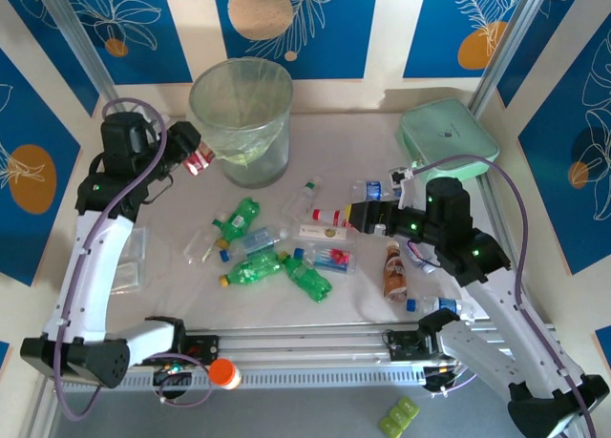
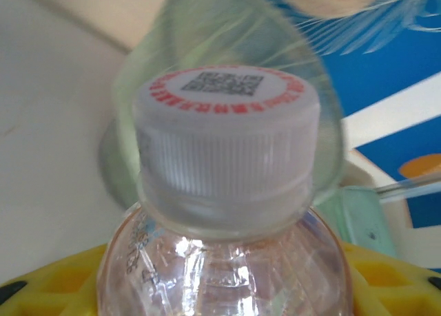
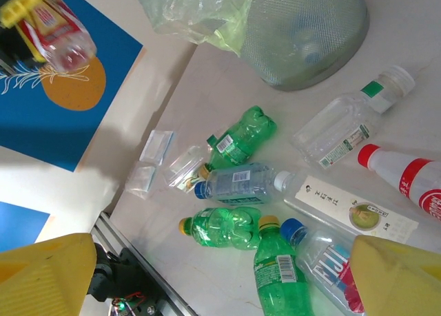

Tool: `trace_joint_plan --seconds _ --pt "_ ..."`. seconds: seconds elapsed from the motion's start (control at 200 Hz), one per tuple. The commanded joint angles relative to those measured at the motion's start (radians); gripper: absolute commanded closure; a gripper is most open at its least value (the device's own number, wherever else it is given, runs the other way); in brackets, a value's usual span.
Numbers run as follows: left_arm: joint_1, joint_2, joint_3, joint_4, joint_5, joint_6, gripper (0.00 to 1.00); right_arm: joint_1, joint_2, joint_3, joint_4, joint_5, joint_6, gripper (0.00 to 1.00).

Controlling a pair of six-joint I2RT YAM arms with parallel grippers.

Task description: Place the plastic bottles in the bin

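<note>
Clear plastic, red label: the held bottle (image 1: 200, 159) hangs at 8 o'clock of the bin (image 1: 256, 156), just beside the rim. As far as the top view lets you judge, it is not yet over the mouth.
Left gripper (image 1: 194, 154): clamped on that bottle. In the left wrist view, yellow fingers (image 2: 41, 288) flank its shoulder.
Right gripper (image 1: 355, 215): jaws wide apart, holding nothing, above the 3 o'clock side of the pile.
Bin contents: you cannot tell, because the translucent wall and bag liner mask the inside.
Work left: treat nearly everything as pending. About a dozen loose bottles (image 1: 256, 239) lie at 6 o'clock of the bin, among them green bottles (image 1: 256, 268) and a brown-labelled bottle (image 1: 394, 272).
Top view gives: the whole layout, plus the mint-green case (image 1: 447, 137) at 3 o'clock of the bin.
Left wrist adds: a white ribbed cap (image 2: 227, 144) bearing a square code ringed in red, with the bin mouth blurred behind it.
Right wrist adds: label detail, and flat clear packets (image 3: 157, 147) at 9 o'clock of the pile.
</note>
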Motion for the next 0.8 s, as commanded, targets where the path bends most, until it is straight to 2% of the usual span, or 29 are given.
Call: trace_joint_plan --seconds 0.0,0.215,0.37,0.52,0.63,0.795 --pt "-0.026 0.043 0.103 0.084 0.042 0.141 0.53 0.009 -0.015 -0.015 0.018 -0.009 0.003 0.05" --pt "-0.033 0.341 0.457 -0.013 0.163 0.216 0.53 0.009 -0.013 -0.032 0.035 -0.004 0.017 0.05" --pt "-0.063 0.596 0.790 -0.144 0.109 0.246 0.52 0.009 -0.014 -0.044 0.034 0.000 0.019 0.05" --pt "-0.076 0.801 1.012 -0.193 0.093 0.232 0.52 0.008 -0.014 -0.044 0.036 0.003 0.025 0.05" --pt "-0.077 0.914 1.111 -0.203 0.077 0.222 0.51 0.009 -0.018 -0.042 0.031 0.005 0.027 0.05" --pt "-0.078 1.018 1.130 -0.194 0.086 0.199 0.50 0.007 -0.024 -0.048 0.012 0.015 0.018 0.05"
